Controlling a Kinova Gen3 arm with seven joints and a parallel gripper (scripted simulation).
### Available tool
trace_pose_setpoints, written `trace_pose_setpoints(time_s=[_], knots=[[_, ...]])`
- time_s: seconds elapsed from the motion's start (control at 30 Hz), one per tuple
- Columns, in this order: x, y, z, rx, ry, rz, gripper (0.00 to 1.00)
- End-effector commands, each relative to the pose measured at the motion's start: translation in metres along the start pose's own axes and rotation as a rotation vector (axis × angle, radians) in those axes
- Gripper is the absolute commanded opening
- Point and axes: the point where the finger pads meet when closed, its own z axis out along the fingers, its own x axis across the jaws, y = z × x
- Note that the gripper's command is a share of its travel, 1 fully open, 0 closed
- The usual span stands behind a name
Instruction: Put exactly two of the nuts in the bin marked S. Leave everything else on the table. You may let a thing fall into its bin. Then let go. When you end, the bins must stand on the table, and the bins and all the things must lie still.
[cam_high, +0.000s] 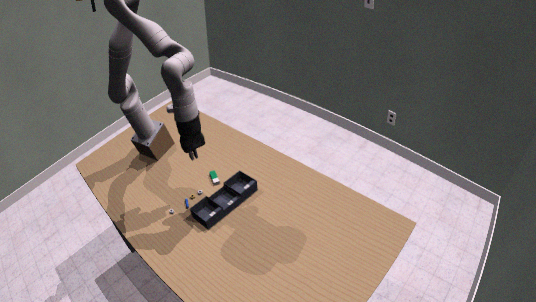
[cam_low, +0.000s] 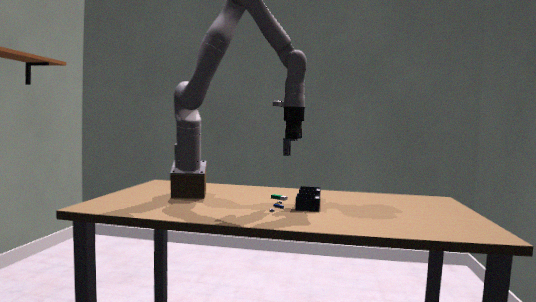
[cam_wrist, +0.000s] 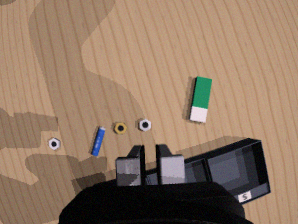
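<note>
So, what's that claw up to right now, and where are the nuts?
Claw nearly shut, holding nothing, high over the table. Nuts on the wood beside the bins; none visibly binned. Nothing in the way.

Even, dim light from above; soft arm shadows on the table (cam_high: 320, 240); top view's edges bow; coarse resolution.
</note>
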Motion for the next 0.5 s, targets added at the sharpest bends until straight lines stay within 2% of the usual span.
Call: trace_pose_setpoints(time_s=[0.0,0.37,0.43,0.47], knots=[[-0.012,0.014,0.021,0.012,-0.021,0.118,0.31],[-0.031,0.076,0.086,0.006,-0.024,0.668,0.31],[-0.031,0.076,0.086,0.006,-0.024,0.668,0.31],[-0.033,0.082,0.092,0.005,-0.024,0.718,0.31]])
